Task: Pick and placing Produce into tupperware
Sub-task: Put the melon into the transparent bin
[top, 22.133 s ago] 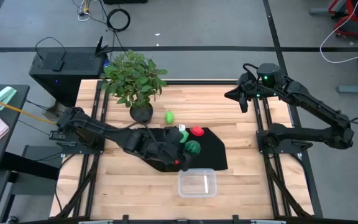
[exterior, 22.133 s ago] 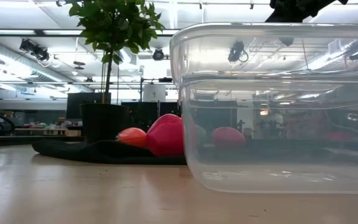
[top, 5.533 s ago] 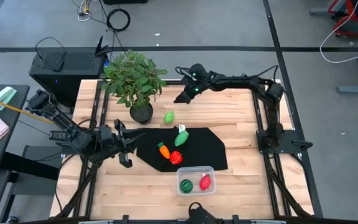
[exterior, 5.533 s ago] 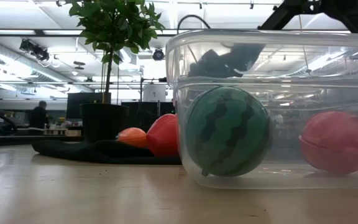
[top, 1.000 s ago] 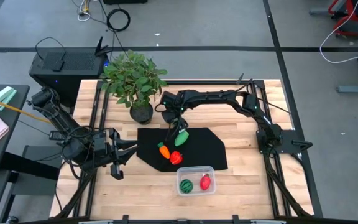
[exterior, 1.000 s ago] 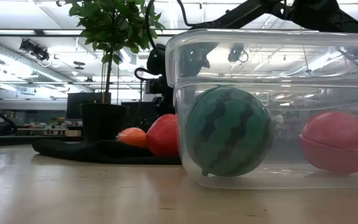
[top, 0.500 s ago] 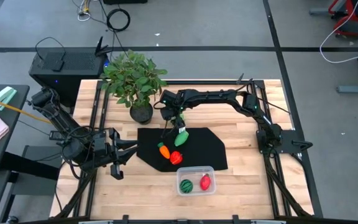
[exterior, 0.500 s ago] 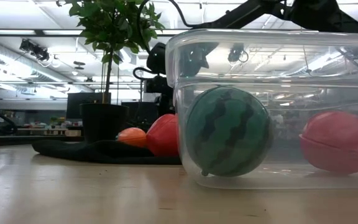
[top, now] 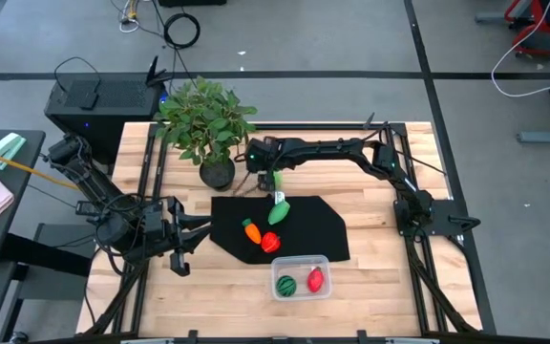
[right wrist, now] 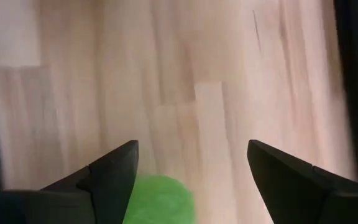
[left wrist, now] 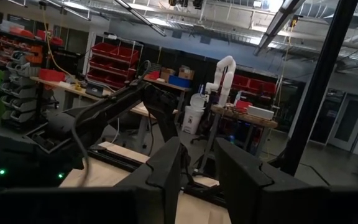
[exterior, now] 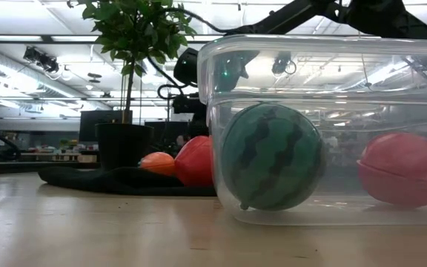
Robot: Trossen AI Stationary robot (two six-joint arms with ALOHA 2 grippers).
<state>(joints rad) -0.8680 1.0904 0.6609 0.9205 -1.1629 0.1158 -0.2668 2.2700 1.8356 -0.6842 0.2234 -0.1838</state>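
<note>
We count two produce pieces – a striped melon (top: 285, 284) and a red fruit (top: 315, 279) – inside the tupperware (top: 302, 260) at six o'clock, several waiting on the surface – our right pincer (top: 266, 178), wide and empty, hovers over a light-green piece (right wrist: 159, 199).

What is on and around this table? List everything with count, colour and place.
tupperware: one, clear, front of the table.
watermelon: one, dark striped green, in the tupperware.
red fruit: one, in the tupperware beside the watermelon.
orange vegetable: one, on the mat.
red vegetable: one, on the mat.
green vegetable: one, on the mat's back part.
light green fruit: one, on bare wood under the right gripper.
black mat: one, mid-table.
potted plant: one, green, back left.
right gripper: open, over the light green fruit.
left gripper: open, front left, waiting.
</note>
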